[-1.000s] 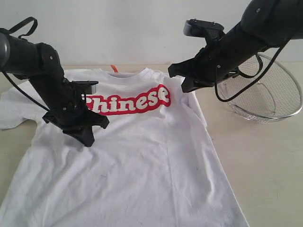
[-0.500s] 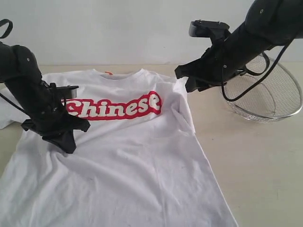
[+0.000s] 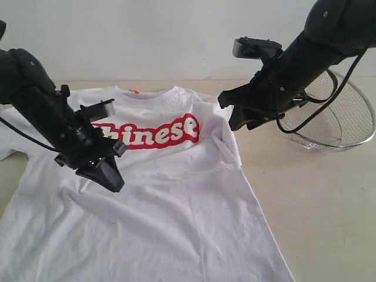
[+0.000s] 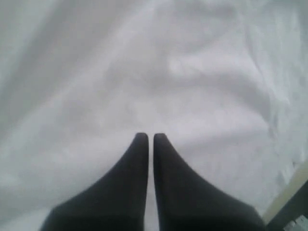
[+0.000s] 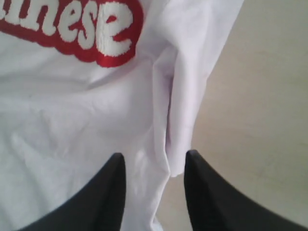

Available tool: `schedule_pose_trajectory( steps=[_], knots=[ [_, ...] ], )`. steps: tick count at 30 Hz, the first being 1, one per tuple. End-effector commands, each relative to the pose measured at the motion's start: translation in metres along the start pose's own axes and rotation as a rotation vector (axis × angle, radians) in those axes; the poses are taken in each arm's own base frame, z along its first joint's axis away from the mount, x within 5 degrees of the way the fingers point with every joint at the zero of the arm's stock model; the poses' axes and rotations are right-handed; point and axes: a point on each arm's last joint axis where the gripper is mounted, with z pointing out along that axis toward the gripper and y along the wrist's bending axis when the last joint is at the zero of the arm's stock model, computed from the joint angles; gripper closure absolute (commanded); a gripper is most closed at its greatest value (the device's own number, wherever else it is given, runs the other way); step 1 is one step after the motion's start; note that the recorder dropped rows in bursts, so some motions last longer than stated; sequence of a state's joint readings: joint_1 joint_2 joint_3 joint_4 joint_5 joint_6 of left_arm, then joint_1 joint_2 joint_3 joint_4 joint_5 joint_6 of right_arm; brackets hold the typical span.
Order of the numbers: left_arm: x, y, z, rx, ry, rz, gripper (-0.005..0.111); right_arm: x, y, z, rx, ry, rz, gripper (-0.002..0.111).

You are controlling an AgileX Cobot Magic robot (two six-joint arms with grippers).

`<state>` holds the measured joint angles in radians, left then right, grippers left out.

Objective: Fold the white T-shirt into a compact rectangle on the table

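Observation:
The white T-shirt [image 3: 164, 200] lies front up on the table [image 3: 317, 200], its red lettering [image 3: 154, 133] across the chest and an orange neck tag [image 3: 134, 91] at the collar. My left gripper [image 3: 111, 179] hovers low over the shirt's right chest, just below the lettering. In the left wrist view it [image 4: 150, 137] is shut with only white cloth [image 4: 192, 72] beneath it. My right gripper [image 3: 235, 119] is above the shirt's left shoulder. It [image 5: 154, 161] stands open over the sleeve [image 5: 187, 96], which is folded in along the shirt's edge.
A silver wire-mesh basket [image 3: 341, 123] stands at the back right, just behind the right arm. Bare tabletop [image 5: 260, 96] lies right of the shirt. The shirt's hem runs off the near edge of the exterior view.
My right gripper has opened. The shirt slid left, then stayed. My left gripper swung left, then back right over the chest.

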<state>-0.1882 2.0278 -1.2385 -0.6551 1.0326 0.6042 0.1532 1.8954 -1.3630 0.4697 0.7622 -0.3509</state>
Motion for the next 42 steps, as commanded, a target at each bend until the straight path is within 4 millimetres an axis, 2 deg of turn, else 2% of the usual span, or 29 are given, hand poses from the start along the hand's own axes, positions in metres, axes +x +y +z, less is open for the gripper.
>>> schedule_pose_trajectory(
  steps=[1,5,7,10,12,15,17,20,30,38,42],
  knots=[
    [0.001,-0.042,0.015,0.035,0.058,0.114,0.102,0.004,0.001,-0.002,-0.022,0.051,0.006,0.073],
    [0.006,-0.072,0.034,0.035,0.12,0.205,0.102,0.015,0.008,-0.01,-0.077,0.134,0.024,0.077],
    [0.007,-0.079,0.038,0.035,0.134,0.227,0.102,0.029,0.013,-0.015,-0.106,0.14,0.046,0.089],
    [0.007,-0.079,0.039,0.033,0.131,0.237,0.102,0.056,0.023,-0.029,-0.158,0.122,0.078,0.109],
    [0.007,-0.076,0.035,0.034,0.126,0.227,0.102,0.082,0.033,-0.03,-0.185,0.128,0.057,0.108],
    [0.007,-0.074,0.029,0.036,0.113,0.222,0.102,0.121,0.045,-0.017,-0.158,0.177,0.052,0.108],
    [0.006,-0.075,0.022,0.032,0.095,0.224,0.102,0.143,0.05,-0.005,-0.136,0.211,0.05,0.108],
    [0.006,-0.078,0.014,0.029,0.071,0.234,0.102,0.163,0.052,0.006,-0.097,0.227,0.065,0.108],
    [0.007,-0.082,0.008,0.03,0.061,0.24,0.102,0.181,0.048,0.015,-0.055,0.243,0.074,0.108],
    [0.007,-0.086,0.003,0.034,0.036,0.236,0.102,0.193,0.038,0.034,-0.008,0.294,0.102,0.108],
    [0.006,-0.09,-0.004,0.026,-0.003,0.241,0.102,0.197,0.038,0.037,-0.014,0.332,0.105,0.108]
  ],
)
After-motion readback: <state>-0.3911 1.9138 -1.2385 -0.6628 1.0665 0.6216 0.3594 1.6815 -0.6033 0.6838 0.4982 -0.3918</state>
